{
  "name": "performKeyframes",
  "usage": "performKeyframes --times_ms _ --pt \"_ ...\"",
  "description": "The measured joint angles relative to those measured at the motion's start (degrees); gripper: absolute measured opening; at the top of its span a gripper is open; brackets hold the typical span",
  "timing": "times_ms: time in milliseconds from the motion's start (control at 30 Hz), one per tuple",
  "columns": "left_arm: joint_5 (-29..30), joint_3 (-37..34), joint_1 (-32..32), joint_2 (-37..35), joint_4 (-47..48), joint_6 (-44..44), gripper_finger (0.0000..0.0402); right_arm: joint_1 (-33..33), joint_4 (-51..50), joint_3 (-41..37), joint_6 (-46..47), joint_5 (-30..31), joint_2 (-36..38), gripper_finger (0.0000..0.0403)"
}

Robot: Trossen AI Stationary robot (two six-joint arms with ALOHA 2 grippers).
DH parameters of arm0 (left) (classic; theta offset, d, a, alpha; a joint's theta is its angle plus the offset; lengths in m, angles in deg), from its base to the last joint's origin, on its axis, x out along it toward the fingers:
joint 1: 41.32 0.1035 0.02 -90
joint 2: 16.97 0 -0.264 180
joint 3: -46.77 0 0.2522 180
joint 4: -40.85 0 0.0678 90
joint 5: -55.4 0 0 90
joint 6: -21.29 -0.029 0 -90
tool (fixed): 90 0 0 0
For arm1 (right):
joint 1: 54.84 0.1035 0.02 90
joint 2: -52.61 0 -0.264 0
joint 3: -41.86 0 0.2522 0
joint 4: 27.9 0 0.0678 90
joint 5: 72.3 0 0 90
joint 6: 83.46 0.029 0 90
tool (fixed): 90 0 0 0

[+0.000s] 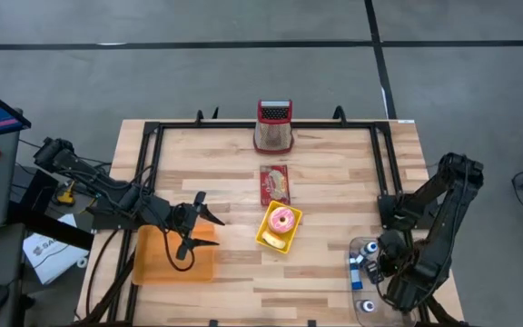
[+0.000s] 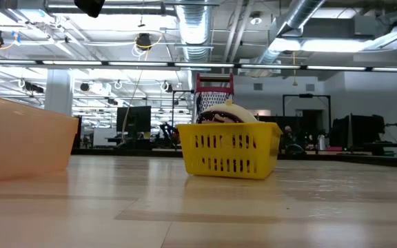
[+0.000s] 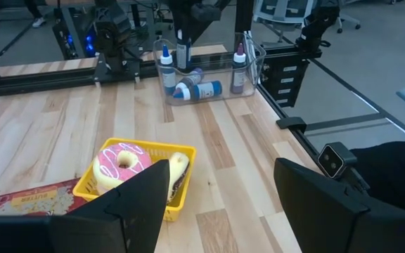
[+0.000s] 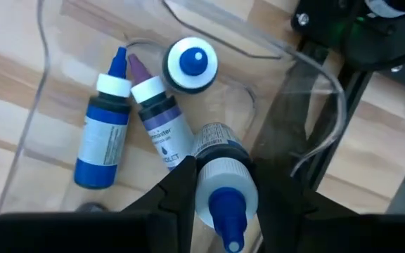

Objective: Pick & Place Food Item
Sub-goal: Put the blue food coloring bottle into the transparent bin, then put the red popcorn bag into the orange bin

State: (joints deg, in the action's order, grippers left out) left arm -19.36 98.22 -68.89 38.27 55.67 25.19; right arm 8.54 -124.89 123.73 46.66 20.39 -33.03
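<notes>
A yellow basket (image 1: 280, 227) in the middle of the table holds a pink-iced donut (image 1: 282, 219) and another food item (image 3: 178, 166). My left gripper (image 1: 193, 229) hovers open over an orange tray (image 1: 172, 257), pointing at the basket (image 3: 136, 176). At the near right, my right gripper (image 4: 222, 193) points down into a clear bin (image 1: 363, 272) of small bottles and is shut on a blue-capped bottle (image 4: 220, 172). In the low view the basket (image 2: 229, 148) stands flat on the wood. My right gripper pinches the bottle's white collar (image 4: 220, 179), just below the blue nozzle, between its two fingers (image 4: 181, 186). The fingers come from above, pointing down. The bottle stands nozzle-up and tilted, its labelled body (image 4: 213, 140) reaching down into the bin; whether its bottom rests there is hidden.
A red flat packet (image 1: 275, 184) lies beyond the basket, and a red-topped grater (image 1: 275, 125) stands at the far edge. Other bottles (image 4: 104, 133) lie and stand in the clear bin. A black frame (image 1: 152, 136) rims the table.
</notes>
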Motion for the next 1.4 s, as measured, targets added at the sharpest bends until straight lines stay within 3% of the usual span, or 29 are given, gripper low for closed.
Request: performKeyframes --times_ms 800,1133,1267,1400 --pt "0.22 0.0 -0.01 0.0 0.0 0.04 0.025 0.74 9.2 -2.81 -0.19 3.23 0.37 0.0108" --pt "0.18 0.0 -0.02 0.0 0.0 0.04 0.025 0.74 6.4 -2.81 -1.52 3.35 0.15 0.0225" --pt "0.15 0.0 0.0 0.0 0.0 0.04 0.025 0.61 4.99 -2.81 -1.65 4.1 0.15 0.0232" --pt "-0.04 -0.02 0.0 0.0 -0.02 0.04 0.025 -0.15 5.57 -2.81 -2.62 10.35 0.15 0.0224"
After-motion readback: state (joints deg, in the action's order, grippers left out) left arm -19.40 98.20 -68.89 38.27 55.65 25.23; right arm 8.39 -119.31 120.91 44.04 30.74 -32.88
